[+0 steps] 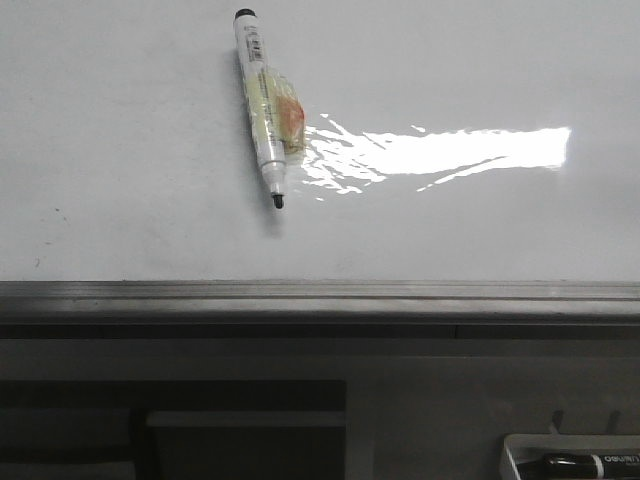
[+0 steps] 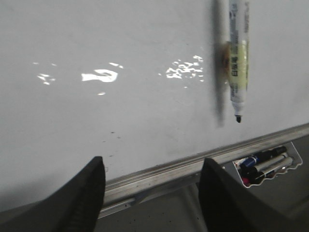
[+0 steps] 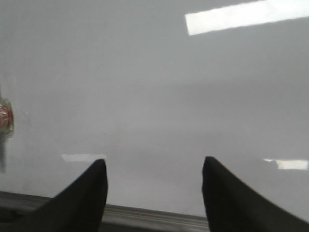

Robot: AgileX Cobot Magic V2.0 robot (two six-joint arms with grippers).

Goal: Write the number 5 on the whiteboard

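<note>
The whiteboard (image 1: 450, 220) fills the front view, glossy white with a bright glare patch and a grey rail (image 1: 320, 296) along its lower edge. No number 5 shows on it. A white marker (image 1: 264, 105) with a black tip pointing down is stuck to the board with tape, upper middle; it also shows in the left wrist view (image 2: 238, 58). My left gripper (image 2: 150, 166) is open and empty, facing the board's lower rail (image 2: 183, 166), the marker up to its right. My right gripper (image 3: 154, 169) is open and empty, facing bare board (image 3: 159, 96).
A small white tray (image 1: 570, 455) holding a black marker sits below the rail at the lower right; in the left wrist view the tray (image 2: 295, 153) holds several markers. Small dark specks (image 1: 58, 212) mark the board's left side. A dark panel lies under the rail.
</note>
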